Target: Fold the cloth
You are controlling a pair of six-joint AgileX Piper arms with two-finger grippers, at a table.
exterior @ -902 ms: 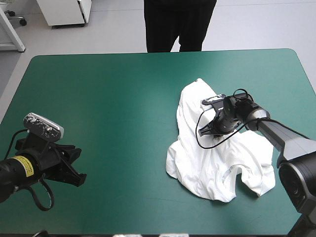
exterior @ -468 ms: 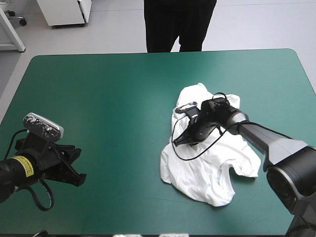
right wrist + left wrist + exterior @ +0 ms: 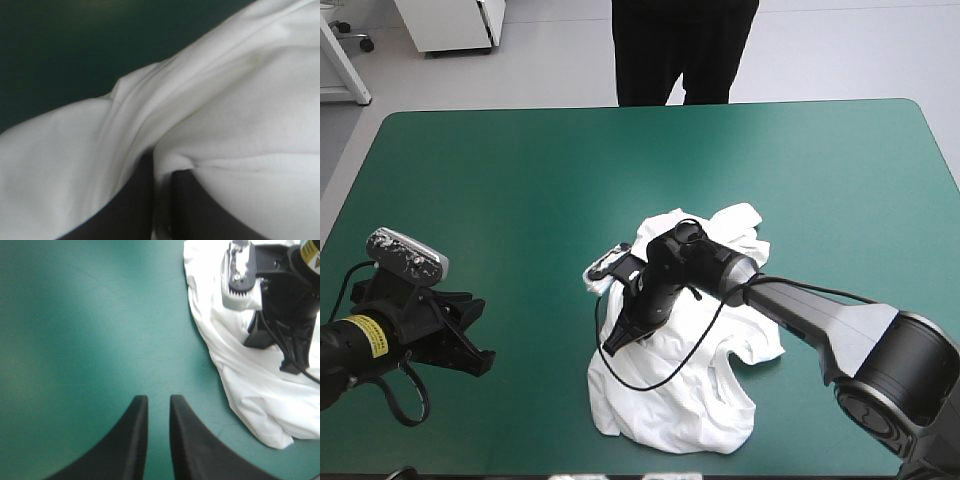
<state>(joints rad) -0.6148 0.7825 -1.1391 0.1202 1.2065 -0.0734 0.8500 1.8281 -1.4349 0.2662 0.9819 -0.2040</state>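
The white T-shirt (image 3: pixel 670 395) lies as a crumpled heap on the teal-green table (image 3: pixel 520 180), right of the middle and toward the front. My right gripper (image 3: pixel 617 345) sits low on the heap's left side, shut on the T-shirt. In the right wrist view a fold of the T-shirt (image 3: pixel 225 125) is pinched in the right gripper (image 3: pixel 161 170). My left gripper (image 3: pixel 480 360) hovers near the front left, partly open and holding nothing. The left wrist view shows that left gripper (image 3: pixel 156 399) over bare cover, with the T-shirt (image 3: pixel 250 390) ahead and to one side.
Bare teal-green cover (image 3: pixel 75 330) stretches between my left gripper and the heap. The table's far edge and right side (image 3: pixel 860 170) carry nothing. The heap's front edge lies close to the table's front edge.
My right gripper has dragged the T-shirt leftward and toward the front, from the table's right side to nearer the middle. The heap has bunched up. The left arm has not moved.
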